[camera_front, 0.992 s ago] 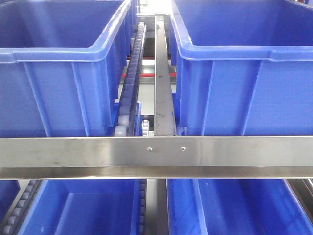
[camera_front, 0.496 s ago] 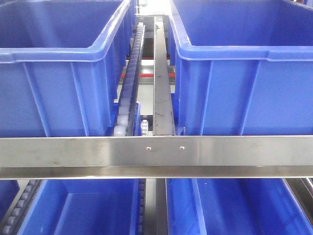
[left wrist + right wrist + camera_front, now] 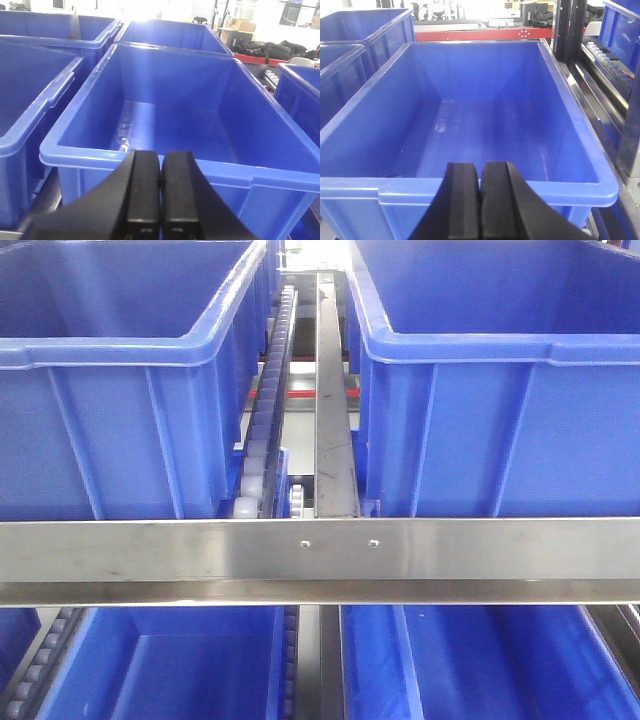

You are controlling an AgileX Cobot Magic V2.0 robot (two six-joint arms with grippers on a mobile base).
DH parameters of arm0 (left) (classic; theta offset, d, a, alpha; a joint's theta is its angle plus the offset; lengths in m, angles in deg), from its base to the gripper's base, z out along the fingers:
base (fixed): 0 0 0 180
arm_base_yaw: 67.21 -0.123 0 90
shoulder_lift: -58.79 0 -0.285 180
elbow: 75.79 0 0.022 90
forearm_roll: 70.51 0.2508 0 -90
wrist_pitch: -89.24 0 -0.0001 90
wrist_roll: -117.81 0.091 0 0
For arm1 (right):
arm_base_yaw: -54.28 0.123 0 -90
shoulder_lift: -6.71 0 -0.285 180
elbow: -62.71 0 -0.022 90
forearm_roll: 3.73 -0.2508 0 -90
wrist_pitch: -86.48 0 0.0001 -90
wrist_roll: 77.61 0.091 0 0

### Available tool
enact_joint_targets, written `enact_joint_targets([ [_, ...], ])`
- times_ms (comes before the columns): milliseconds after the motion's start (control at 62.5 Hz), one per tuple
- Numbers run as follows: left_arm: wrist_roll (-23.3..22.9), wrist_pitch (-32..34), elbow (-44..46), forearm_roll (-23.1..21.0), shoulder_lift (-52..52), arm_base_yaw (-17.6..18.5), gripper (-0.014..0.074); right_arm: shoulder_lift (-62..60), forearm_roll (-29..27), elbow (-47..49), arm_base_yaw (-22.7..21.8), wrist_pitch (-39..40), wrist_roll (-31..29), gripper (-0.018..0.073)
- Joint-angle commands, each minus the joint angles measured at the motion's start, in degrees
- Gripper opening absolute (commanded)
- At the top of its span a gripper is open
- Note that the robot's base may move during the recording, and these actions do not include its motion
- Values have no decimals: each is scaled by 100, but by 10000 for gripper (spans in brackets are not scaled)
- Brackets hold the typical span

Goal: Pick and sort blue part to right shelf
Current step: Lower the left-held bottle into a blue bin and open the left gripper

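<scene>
Writing or labels: none can be read. Left gripper (image 3: 160,200) has its black fingers pressed together, holding nothing, just short of a bare blue bin (image 3: 150,157). Right gripper (image 3: 481,200) likewise, before another bare bin (image 3: 495,187). Shelf (image 3: 320,550) shows its front bar, two screws, roller rail (image 3: 262,415) behind. Blue part appears in no view.

steel right shelf (image 3: 320,550), blue bins (image 3: 110,390) on rollers (image 3: 262,430)
</scene>
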Motion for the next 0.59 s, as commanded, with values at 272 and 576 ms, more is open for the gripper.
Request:
enact_joint_targets([
  [272, -44, 493, 153, -48, 43, -14, 136, -938, 406, -655, -40, 544, -44, 58],
  [576, -44, 493, 153, -48, 43, -14, 136, -2581, 636, -1642, -40, -54, 285, 58],
])
